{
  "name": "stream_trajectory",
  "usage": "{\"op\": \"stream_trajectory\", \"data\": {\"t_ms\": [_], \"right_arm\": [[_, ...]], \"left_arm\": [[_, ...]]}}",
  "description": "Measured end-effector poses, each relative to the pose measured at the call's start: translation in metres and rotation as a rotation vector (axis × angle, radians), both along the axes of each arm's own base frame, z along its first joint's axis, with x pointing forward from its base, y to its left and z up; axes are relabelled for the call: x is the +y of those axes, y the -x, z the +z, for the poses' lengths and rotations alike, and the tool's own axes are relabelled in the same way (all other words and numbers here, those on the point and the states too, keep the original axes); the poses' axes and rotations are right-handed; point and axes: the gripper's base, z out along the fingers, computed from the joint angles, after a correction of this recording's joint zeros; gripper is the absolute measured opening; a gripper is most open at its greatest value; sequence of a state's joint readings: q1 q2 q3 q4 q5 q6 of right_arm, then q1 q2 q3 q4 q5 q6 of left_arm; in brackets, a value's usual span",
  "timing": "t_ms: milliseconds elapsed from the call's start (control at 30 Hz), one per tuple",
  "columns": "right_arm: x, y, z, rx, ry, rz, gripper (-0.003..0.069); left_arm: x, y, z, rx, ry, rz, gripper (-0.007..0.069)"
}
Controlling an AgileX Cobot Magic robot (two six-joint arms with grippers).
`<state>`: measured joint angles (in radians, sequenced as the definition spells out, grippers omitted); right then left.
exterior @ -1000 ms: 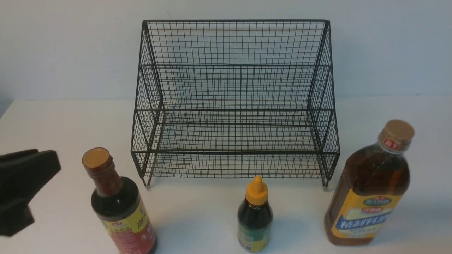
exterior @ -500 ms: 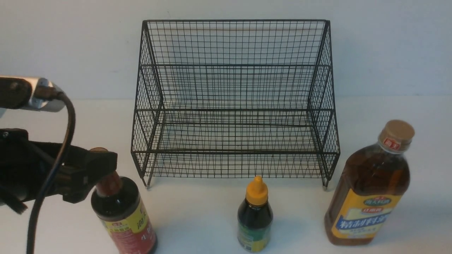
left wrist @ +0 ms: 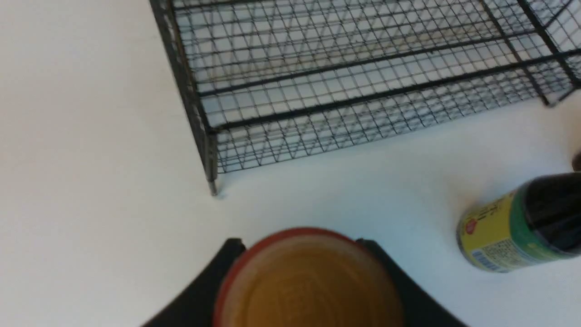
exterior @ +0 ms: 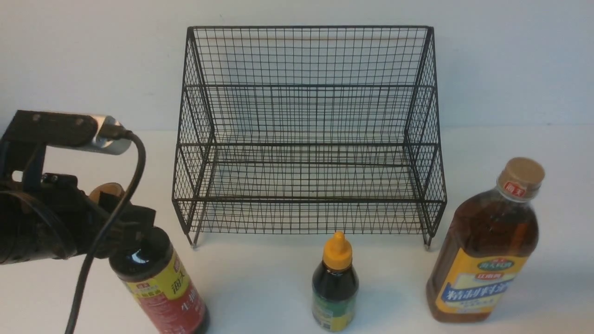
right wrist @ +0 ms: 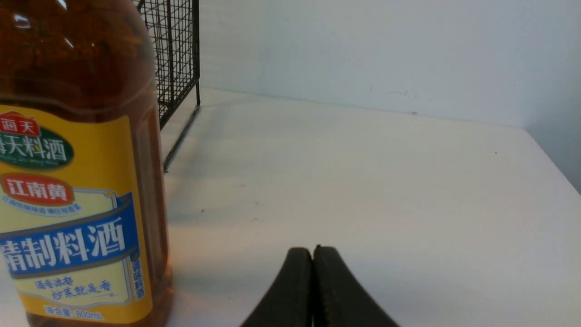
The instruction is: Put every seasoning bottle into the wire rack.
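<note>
The tall dark bottle [exterior: 160, 283] with a red-yellow label stands front left, leaning left. My left gripper [exterior: 125, 218] is shut on its neck just under the tan cap [left wrist: 308, 281], which fills the space between the black fingers [left wrist: 213, 281]. A small dark squeeze bottle [exterior: 335, 287] with a yellow nozzle stands in front of the black wire rack [exterior: 306, 139]. The large amber bottle [exterior: 485, 250] stands front right. In the right wrist view my right gripper [right wrist: 313, 250] is shut on nothing, low beside the amber bottle [right wrist: 77, 181].
Everything sits on a white table [exterior: 260, 278] against a pale wall. The left arm's black cable [exterior: 109, 222] hangs in front of the tall bottle. The rack's front left foot [left wrist: 213, 188] stands close beyond the held bottle.
My left gripper came in from the left, passed around the tall bottle's neck and closed on it. The bottle now leans left. The other bottles and the rack stayed put.
</note>
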<state>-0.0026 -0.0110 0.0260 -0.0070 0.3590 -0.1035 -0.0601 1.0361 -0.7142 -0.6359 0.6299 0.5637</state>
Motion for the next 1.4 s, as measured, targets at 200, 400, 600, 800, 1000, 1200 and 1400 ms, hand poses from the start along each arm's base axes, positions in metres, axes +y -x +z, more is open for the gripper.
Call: {"op": "stream_trajectory", "data": {"t_ms": [200, 400, 600, 800, 1000, 1200, 1400], "right_arm": [[0.0, 0.0, 0.0, 0.0, 0.0, 0.0, -0.0015], [0.0, 0.0, 0.0, 0.0, 0.0, 0.0, -0.0015], [0.0, 0.0, 0.0, 0.0, 0.0, 0.0, -0.0015], [0.0, 0.0, 0.0, 0.0, 0.0, 0.0, -0.0015], [0.0, 0.0, 0.0, 0.0, 0.0, 0.0, -0.0015], [0.0, 0.0, 0.0, 0.0, 0.0, 0.0, -0.0015], [0.0, 0.0, 0.0, 0.0, 0.0, 0.0, -0.0015]], "left_arm": [[-0.004, 0.018, 0.031, 0.024, 0.003, -0.077, 0.0267], [-0.006, 0.012, 0.112, -0.144, 0.067, -0.058, 0.0267], [-0.01, -0.034, 0.166, -0.247, 0.096, -0.05, 0.0267], [-0.013, -0.09, 0.178, -0.259, 0.094, -0.05, 0.0267], [-0.016, -0.146, 0.167, -0.258, 0.057, -0.074, 0.0267], [-0.017, -0.189, 0.131, -0.218, 0.015, -0.085, 0.0267], [-0.019, -0.206, 0.104, -0.167, -0.031, -0.134, 0.0267]]}}
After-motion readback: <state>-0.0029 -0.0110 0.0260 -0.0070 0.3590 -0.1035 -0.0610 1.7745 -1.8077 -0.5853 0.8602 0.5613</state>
